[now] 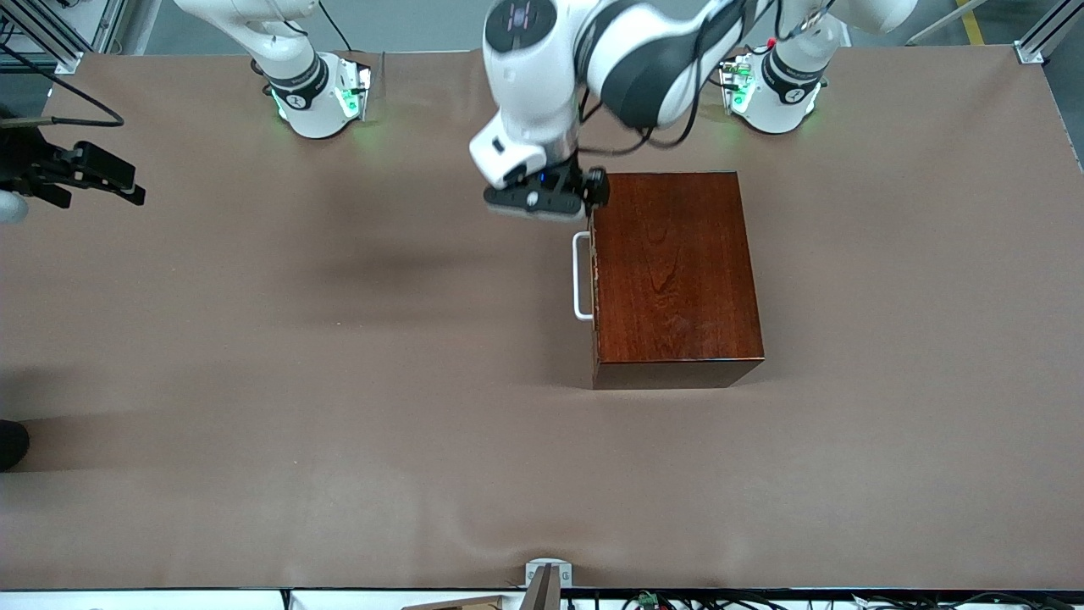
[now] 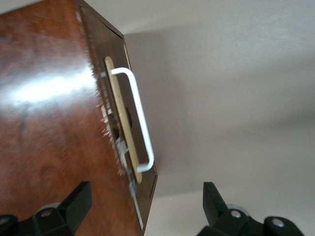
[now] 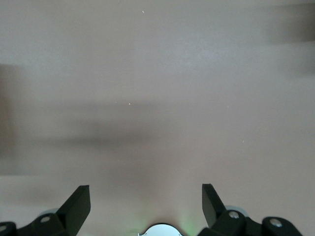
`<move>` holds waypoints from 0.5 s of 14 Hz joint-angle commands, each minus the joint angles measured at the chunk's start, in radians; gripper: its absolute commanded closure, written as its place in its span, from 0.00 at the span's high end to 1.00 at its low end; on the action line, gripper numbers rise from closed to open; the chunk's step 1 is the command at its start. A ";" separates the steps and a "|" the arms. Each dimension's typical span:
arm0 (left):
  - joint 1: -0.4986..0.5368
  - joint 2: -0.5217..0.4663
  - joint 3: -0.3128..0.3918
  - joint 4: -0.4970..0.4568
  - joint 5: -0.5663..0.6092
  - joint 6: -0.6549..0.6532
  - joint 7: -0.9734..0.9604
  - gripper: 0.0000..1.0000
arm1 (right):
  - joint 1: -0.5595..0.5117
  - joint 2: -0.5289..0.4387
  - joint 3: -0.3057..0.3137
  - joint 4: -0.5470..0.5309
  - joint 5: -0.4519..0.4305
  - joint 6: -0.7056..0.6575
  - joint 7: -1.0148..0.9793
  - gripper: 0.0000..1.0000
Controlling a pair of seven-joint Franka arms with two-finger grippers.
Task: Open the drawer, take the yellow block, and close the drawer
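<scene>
I see the drawer [image 1: 594,280] pushed flush into its dark wooden box [image 1: 673,271], which sits toward the left arm's end of the table [image 1: 339,381], white handle [image 1: 581,276] facing the right arm's end. My left gripper [image 1: 550,202] hangs over the box's handle-side corner, fingers [image 2: 78,201] spread wide. My right gripper [image 3: 146,206] waits over bare table, fingers equally spread.

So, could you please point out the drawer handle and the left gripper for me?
drawer handle [image 1: 581,276]: front view, middle of the white bar.
left gripper [image 2: 145,204]: left wrist view, midway between its open fingertips.
</scene>
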 commanded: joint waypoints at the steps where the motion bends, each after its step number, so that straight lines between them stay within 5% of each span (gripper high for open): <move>1: -0.029 0.093 0.007 0.041 0.076 0.028 -0.077 1.00 | -0.006 0.006 0.010 0.005 -0.006 0.005 -0.005 1.00; 7: -0.071 0.212 0.010 0.041 0.132 0.099 -0.160 1.00 | 0.055 0.020 0.017 0.007 0.007 0.013 -0.004 1.00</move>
